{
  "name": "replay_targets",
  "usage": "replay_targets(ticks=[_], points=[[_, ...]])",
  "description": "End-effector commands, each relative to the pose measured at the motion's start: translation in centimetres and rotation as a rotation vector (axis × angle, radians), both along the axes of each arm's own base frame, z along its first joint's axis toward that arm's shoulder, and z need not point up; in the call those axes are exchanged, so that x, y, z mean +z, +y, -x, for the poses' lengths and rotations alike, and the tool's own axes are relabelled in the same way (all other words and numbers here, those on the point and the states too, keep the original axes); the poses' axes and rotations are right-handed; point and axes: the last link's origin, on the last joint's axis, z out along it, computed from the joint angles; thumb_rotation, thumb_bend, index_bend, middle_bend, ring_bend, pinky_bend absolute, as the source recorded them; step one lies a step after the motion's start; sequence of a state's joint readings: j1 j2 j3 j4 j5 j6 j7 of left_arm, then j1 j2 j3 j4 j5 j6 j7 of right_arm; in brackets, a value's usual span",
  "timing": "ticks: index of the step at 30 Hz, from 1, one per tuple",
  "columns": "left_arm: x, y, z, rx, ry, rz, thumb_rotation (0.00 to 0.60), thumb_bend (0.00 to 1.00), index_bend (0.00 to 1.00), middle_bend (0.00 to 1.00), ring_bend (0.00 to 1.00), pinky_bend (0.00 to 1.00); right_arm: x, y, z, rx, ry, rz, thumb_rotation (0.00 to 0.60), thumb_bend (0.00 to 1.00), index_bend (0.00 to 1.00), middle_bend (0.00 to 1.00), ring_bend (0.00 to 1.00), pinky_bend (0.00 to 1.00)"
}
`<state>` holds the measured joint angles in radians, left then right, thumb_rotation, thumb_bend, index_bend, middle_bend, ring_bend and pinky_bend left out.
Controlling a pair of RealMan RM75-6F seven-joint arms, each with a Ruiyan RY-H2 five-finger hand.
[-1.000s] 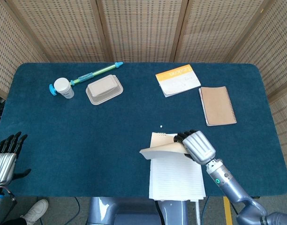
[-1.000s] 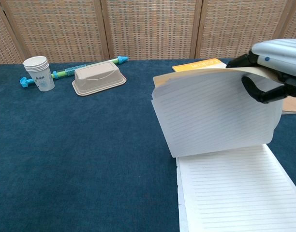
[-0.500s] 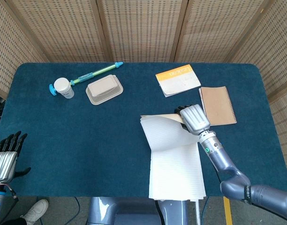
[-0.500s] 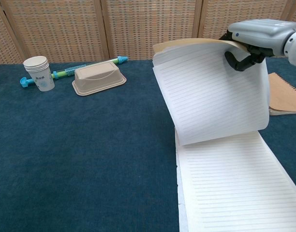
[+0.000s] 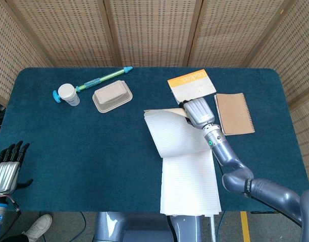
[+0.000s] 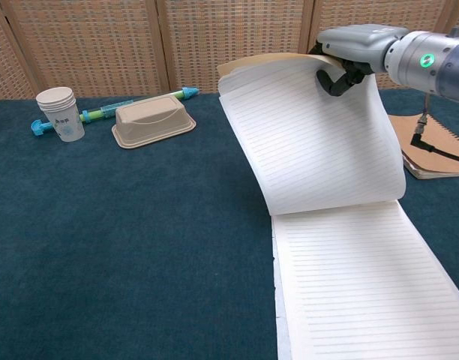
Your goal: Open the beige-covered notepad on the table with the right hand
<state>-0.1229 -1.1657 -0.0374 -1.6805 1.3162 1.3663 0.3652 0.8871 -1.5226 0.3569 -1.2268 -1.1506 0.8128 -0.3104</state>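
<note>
Above the bench [image 5: 94, 151], right hand [image 5: 197, 111] fingers [image 6: 331, 81] clamped on the beige-covered notepad [image 6: 312, 142] cover's far edge: light, floppy, best pinched there.

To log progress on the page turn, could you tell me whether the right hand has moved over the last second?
Yes. The right hand, holding the beige cover, has moved away from the robot, toward the orange booklet.

The beige-covered notepad [image 5: 187, 174] lies open on the table's near edge, cover and lined sheet lifted.
</note>
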Motion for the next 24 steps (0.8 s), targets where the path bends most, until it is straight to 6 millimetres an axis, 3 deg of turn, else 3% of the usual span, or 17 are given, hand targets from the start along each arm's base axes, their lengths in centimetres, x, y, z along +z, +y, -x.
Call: replay_targets(ticks=[1, 12, 18, 21, 23, 24], points=[[0.0, 0.2, 0.1, 0.003, 0.002, -0.005, 0.6, 0.1, 0.0, 0.0, 0.0, 0.09, -1.5, -1.9, -1.1, -0.019, -0.01, -0.011, 0.6, 0.89, 0.65, 0.57, 0.57, 0.62], [0.2, 0.3, 0.9, 0.028, 0.01, -0.02, 0.6, 0.11, 0.0, 0.0, 0.0, 0.09, -2.7, -5.5, -2.5, -0.034, -0.008, 0.028, 0.6, 0.88, 0.65, 0.57, 0.57, 0.62], [0.2, 0.4, 1.3, 0.043, -0.004, -0.018, 0.6, 0.11, 0.0, 0.0, 0.0, 0.08, -3.9, -6.7, -2.0, -0.076, -0.01, 0.032, 0.6, 0.78, 0.6, 0.51, 0.53, 0.59], [0.1, 0.5, 1.4, 0.045, 0.0, -0.014, 0.6, 0.11, 0.0, 0.0, 0.0, 0.08, -4.8, -6.7, -0.9, -0.113, 0.001, -0.013, 0.6, 0.61, 0.48, 0.38, 0.37, 0.41], [0.0, 0.5, 1.5, 0.046, 0.001, -0.014, 0.6, 0.11, 0.0, 0.0, 0.0, 0.08, -5.0, -6.7, -0.2, -0.13, 0.03, -0.032, 0.6, 0.42, 0.31, 0.19, 0.15, 0.18], [0.0, 0.5, 1.5, 0.046, 0.0, -0.014, 0.6, 0.11, 0.0, 0.0, 0.0, 0.08, -5.0, -6.7, 0.1, -0.134, 0.039, -0.033, 0.6, 0.36, 0.24, 0.12, 0.09, 0.12]])
